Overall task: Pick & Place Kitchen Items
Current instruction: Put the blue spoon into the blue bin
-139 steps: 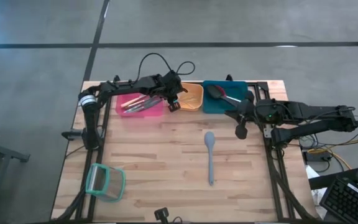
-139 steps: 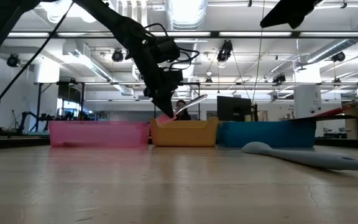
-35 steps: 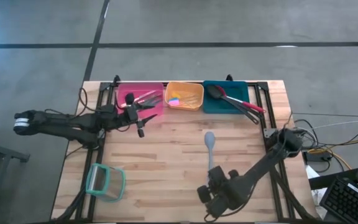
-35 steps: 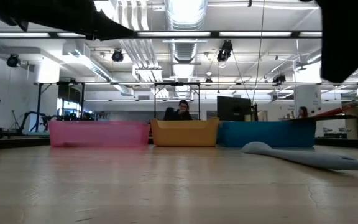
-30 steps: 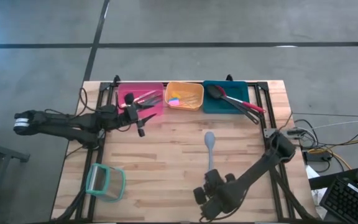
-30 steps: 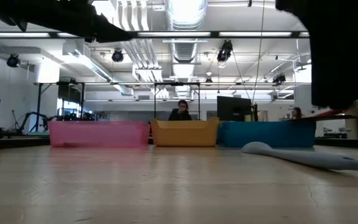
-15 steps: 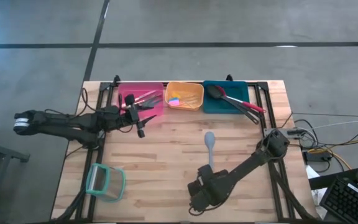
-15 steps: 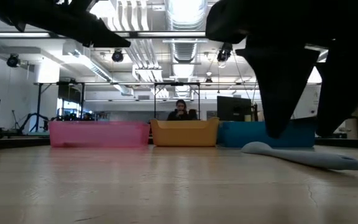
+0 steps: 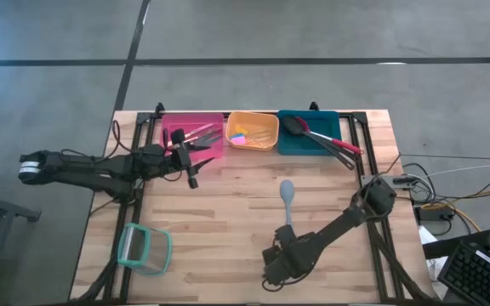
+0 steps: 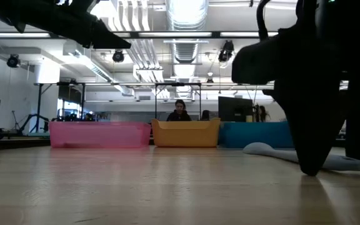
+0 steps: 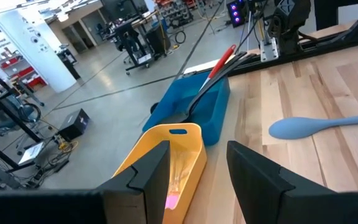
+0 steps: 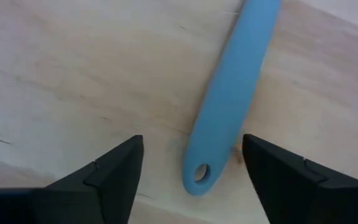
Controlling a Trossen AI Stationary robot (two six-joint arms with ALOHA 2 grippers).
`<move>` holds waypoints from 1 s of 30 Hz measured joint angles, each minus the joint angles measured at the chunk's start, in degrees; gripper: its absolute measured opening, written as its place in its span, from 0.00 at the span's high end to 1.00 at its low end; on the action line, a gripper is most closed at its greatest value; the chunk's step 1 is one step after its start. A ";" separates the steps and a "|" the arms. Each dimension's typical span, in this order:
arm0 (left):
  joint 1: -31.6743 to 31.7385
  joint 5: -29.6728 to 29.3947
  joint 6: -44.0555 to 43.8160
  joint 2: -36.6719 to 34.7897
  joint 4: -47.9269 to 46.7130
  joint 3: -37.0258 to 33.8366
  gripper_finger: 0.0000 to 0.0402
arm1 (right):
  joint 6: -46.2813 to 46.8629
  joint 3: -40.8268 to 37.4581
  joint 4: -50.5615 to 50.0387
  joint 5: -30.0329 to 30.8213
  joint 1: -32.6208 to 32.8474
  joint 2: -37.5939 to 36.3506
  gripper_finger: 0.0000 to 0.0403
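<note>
A grey-blue spoon (image 9: 287,212) lies flat on the wooden table, its bowl toward the far bins and its handle toward the near edge. My right gripper (image 9: 286,252) is open and points down. Its fingers stand on either side of the handle's holed end (image 12: 199,174), apart from it, with the tips at table height (image 10: 308,170). My left gripper (image 11: 197,180) is open with nothing between its fingers, and hovers near the pink bin (image 9: 192,138). Several utensils lie in the pink bin, small coloured pieces in the orange bin (image 9: 252,131), and a black spoon and a red-handled tool in the teal bin (image 9: 311,133).
The three bins stand in a row along the table's far edge. A teal-rimmed clear container (image 9: 143,248) sits near the front left corner. Bare wood lies between it and the spoon. A person (image 10: 180,111) sits in the room beyond the orange bin.
My right gripper has gone a little toward the table's left edge and down to the table, and now stands over the spoon's handle end. The spoon has stayed where it was.
</note>
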 joint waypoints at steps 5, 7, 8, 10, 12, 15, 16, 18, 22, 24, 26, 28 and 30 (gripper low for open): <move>0.00 0.00 0.00 0.00 -0.13 0.00 0.59 | -0.93 -2.80 4.12 0.00 -0.04 -0.35 0.41; 0.00 0.01 -0.01 0.01 -0.15 0.00 0.59 | -0.93 -3.59 4.61 0.04 -0.11 -0.33 0.44; 0.00 0.02 -0.02 0.02 -0.17 0.00 0.59 | -0.95 -3.97 4.82 -0.07 -0.20 -0.35 0.46; 0.00 0.02 -0.02 0.02 -0.34 0.00 0.59 | -0.96 -4.60 5.27 -0.18 -0.44 -0.35 0.50; 0.00 0.02 -0.01 0.02 -0.67 0.00 0.59 | -1.24 -5.29 5.69 -0.23 -0.69 -0.40 0.54; 0.00 0.00 0.50 0.02 -1.05 0.00 0.59 | -1.37 -6.24 5.97 -0.27 -0.89 -0.42 0.61; 0.00 0.00 0.50 0.02 -1.13 0.00 0.59 | -1.40 -6.52 6.02 -0.29 -0.90 -0.43 0.64; 0.00 0.00 0.52 0.02 -1.13 0.00 0.59 | -1.34 -6.84 5.96 -0.27 -0.90 -0.46 0.70; 0.00 0.00 0.57 0.02 -1.14 0.00 0.59 | -2.42 -6.96 6.14 -0.25 -0.87 -0.46 0.83; 0.00 0.00 0.59 0.02 -1.29 0.00 0.59 | -2.86 -6.83 6.13 -0.29 -0.61 -0.46 0.83; 0.00 0.00 0.81 0.02 -1.34 0.00 0.59 | -3.13 -6.46 6.01 0.04 -0.25 -0.46 0.83; 0.00 0.00 1.27 0.02 -1.35 0.00 0.59 | -3.41 -5.89 5.55 1.15 0.34 -0.61 0.83; 0.00 -0.10 1.93 0.02 -1.47 0.00 0.59 | -3.58 -4.70 4.44 2.56 0.96 -0.93 0.83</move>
